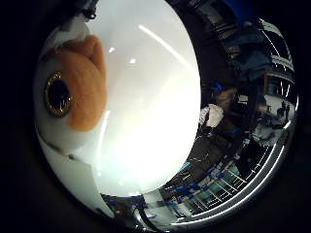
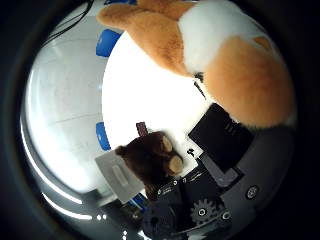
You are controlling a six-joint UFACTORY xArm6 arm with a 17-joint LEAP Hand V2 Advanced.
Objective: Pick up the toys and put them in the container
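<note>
A large orange and white plush toy [image 2: 225, 55] is held close to the palm above a white surface [image 2: 140, 95] in the right thumb side palm view. The right little finger side palm view shows its orange head with a dark round eye [image 1: 70, 89] against the same kind of bright white surface [image 1: 155, 107]. A small brown plush toy [image 2: 150, 160] sits right beside the black and geared parts of my hand [image 2: 215, 150].
Blue objects [image 2: 108, 42] stand at the white surface's rim in the right thumb side palm view. Room furniture and shelving [image 1: 253, 107] lie beyond the white surface in the right little finger side palm view.
</note>
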